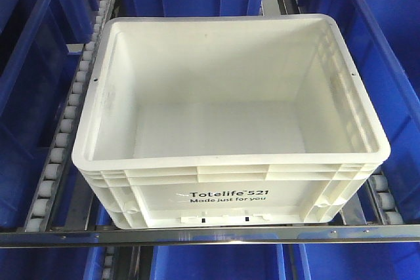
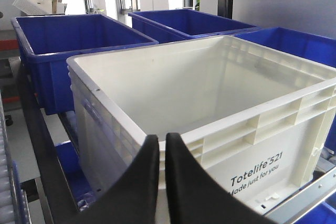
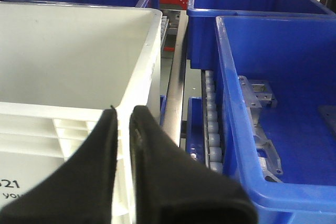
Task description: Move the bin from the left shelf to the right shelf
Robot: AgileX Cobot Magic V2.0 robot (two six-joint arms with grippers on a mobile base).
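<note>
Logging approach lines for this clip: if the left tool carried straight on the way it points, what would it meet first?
Most likely the near corner of the white bin. The left tool, its fingers almost together, lines up with that ribbed rim. Whether it touches already is unclear.

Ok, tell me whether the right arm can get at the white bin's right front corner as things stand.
Probably yes. The right end effector sits right at the white bin rim's front right corner, fingers nearly closed, nothing between them. The blue bin alongside leaves a gap over the roller track.
</note>
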